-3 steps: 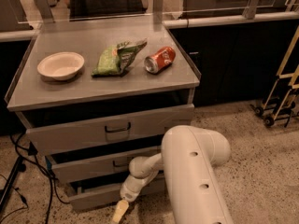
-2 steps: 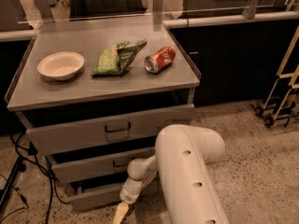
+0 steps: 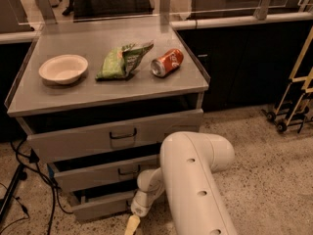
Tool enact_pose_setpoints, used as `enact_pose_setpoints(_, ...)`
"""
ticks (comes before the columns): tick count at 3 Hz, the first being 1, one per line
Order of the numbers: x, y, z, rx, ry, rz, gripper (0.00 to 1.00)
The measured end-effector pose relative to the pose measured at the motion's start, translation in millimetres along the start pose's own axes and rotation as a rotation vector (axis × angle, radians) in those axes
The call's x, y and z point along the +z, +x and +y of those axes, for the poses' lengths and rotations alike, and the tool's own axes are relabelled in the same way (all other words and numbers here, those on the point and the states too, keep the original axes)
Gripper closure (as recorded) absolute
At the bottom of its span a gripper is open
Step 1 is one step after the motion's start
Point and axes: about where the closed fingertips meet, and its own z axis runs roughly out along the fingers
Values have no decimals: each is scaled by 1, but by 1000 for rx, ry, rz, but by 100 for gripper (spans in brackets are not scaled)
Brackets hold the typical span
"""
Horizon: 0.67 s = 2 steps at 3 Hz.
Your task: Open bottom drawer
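The bottom drawer (image 3: 100, 208) is the slimmest grey front at the foot of the three-drawer cabinet. It stands slightly pulled out, with a dark gap above it. Its handle is hidden behind my white wrist (image 3: 146, 192). My gripper (image 3: 132, 224) hangs at the bottom edge of the camera view, just in front of the right part of the drawer front. Only its pale tan tip shows. My big white forearm (image 3: 193, 180) fills the lower middle of the view.
The middle drawer (image 3: 115, 173) and the tall top drawer (image 3: 117, 137) also stand a little open. On the cabinet top lie a white bowl (image 3: 63, 68), a green chip bag (image 3: 122, 60) and a red soda can (image 3: 167, 62). Black cables (image 3: 29, 180) run at the left; a cart (image 3: 293, 97) stands at the right.
My forearm has shifted a little to the left. The gripper stays low in front of the bottom drawer, and the drawers look the same.
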Motion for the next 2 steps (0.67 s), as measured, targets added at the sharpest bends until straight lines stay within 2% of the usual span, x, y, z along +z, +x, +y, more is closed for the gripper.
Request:
enact_pose_setpoints(1, -22, 1, -15, 5, 52, -13, 0)
enact_pose_setpoints(2, -22, 1, -15, 5, 52, -13, 0)
